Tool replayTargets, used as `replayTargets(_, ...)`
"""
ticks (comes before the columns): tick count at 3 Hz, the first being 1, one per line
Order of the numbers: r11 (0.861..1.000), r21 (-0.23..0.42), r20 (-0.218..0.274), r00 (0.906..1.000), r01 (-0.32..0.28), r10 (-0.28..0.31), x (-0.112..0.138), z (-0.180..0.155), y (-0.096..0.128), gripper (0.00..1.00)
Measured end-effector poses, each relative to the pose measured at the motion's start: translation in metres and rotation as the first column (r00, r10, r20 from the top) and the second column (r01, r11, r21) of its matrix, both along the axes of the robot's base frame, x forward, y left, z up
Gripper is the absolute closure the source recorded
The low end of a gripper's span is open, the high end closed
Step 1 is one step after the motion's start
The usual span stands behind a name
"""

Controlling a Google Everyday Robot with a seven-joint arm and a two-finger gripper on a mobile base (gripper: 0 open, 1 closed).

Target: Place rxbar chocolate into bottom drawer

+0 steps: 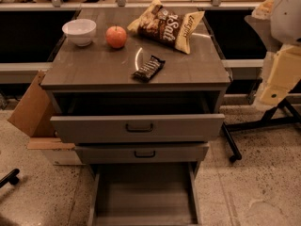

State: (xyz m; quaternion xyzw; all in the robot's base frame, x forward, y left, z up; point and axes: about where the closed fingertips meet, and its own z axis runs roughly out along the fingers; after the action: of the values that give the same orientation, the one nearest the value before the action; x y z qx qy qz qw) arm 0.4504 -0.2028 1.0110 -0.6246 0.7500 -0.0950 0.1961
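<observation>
On table [94, 65] near front edge: rxbar [148, 68], flat, apart from chip bag [167, 25] and apple [116, 36]. Below: bottom drawer [143, 197], pulled open. Right of table: end effector [282, 76]; cannot tell how open or what held.

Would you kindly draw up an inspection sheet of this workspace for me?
Surface: cabinet top, grey wood-grain, holding four things.
Job's things: rxbar chocolate lies flat near the top's front edge; bottom drawer is pulled out, floor exposed.
Clutter: white bowl, apple and chip bag along the back; top drawer is also partly out.
Grippers: gripper at the right frame edge, beside the cabinet, apart from the bar.
Cables: nothing seen.
Surroundings: cardboard leaning left of the cabinet; black stand legs on the speckled floor to the right.
</observation>
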Motion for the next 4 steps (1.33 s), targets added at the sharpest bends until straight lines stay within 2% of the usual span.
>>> replayTargets(1, 1.000, 0.002, 0.002, 1.0000, -0.002, 0.002, 0.000, 0.001, 0.001, 0.00)
replayTargets(2, 0.997, 0.051, 0.007, 0.9982, -0.060, 0.060, 0.011, 0.008, 0.009, 0.00)
replayTargets(3, 0.982, 0.114, 0.006, 0.9883, -0.152, 0.153, 0.027, 0.014, 0.031, 0.00)
replayTargets(4, 0.980, 0.125, 0.010, 0.9878, -0.156, 0.156, 0.029, 0.010, 0.032, 0.00)
